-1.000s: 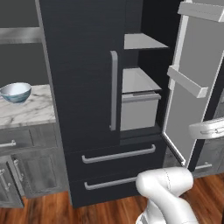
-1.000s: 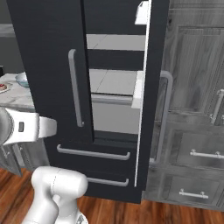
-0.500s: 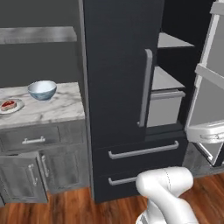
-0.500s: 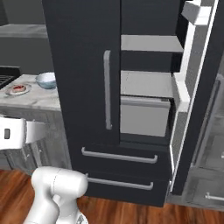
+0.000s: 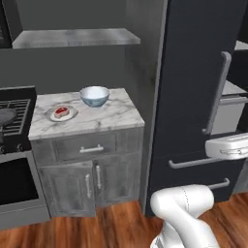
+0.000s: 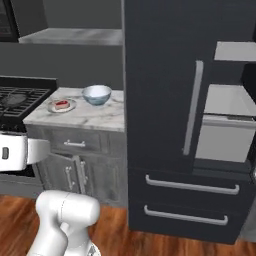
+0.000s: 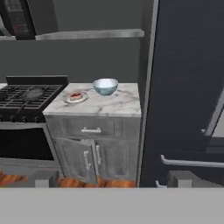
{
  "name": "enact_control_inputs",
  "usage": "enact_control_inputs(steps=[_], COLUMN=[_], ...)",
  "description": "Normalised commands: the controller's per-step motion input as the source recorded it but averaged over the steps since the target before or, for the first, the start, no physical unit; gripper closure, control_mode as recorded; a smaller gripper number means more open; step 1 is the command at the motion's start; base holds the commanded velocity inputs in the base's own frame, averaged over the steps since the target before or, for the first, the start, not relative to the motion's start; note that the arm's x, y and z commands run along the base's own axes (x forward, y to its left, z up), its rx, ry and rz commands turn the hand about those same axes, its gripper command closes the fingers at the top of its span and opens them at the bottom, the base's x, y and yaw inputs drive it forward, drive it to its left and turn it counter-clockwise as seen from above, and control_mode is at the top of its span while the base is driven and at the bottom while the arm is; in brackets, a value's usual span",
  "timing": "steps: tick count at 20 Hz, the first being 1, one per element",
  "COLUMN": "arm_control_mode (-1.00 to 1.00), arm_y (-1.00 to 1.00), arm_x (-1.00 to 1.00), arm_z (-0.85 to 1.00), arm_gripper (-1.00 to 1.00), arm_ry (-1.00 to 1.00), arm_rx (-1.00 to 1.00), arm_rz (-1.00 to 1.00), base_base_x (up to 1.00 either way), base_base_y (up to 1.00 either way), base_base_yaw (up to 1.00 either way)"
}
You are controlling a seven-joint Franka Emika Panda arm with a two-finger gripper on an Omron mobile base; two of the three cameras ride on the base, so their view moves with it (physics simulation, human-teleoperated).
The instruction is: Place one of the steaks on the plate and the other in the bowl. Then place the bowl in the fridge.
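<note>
Left base view, bowl (image 5: 94,96) beside plate (image 5: 61,114) holding red steak (image 5: 61,112) on counter (image 5: 111,116), fingers' state cannot be told.

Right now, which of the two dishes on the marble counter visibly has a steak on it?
The plate, the shallow one nearer the stove, carries the red steak. The bowl beside it is deeper; its contents can't be seen.

You see the bowl (image 7: 105,85) and, just left of it, the plate (image 7: 75,97) with a red steak (image 7: 75,96) on it, both on the marble tabletop (image 7: 111,104). The stove (image 7: 26,97) stands left of that. The fridge (image 7: 183,87) fills your right side.
</note>
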Motion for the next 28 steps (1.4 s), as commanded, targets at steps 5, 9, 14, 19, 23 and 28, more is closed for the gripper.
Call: enact_control_inputs(steps=[5, 9, 14, 19, 23, 28], arm_control_mode=[1.00, 1.00, 1.00, 1.00, 1.00, 1.00], arm_y=[0.00, 0.00, 0.00, 0.00, 0.00, 0.00], arm_x=[0.00, 0.00, 0.00, 0.00, 0.00, 0.00], arm_z=[0.00, 0.00, 0.00, 0.00, 0.00, 0.00], arm_gripper=[-1.00, -1.00, -1.00, -1.00, -1.00, -1.00], arm_ry=[0.00, 0.00, 0.00, 0.00, 0.00, 0.00], arm_rx=[0.00, 0.00, 0.00, 0.00, 0.00, 0.00], arm_rz=[0.00, 0.00, 0.00, 0.00, 0.00, 0.00], base_base_x=[0.85, 0.99, 1.00, 0.85, 0.52, 0.18], base_base_y=[1.00, 1.00, 0.71, -0.15, -0.31, -0.29], base_base_yaw=[-0.11, -0.11, -0.09, -0.02, -0.12, -0.14])
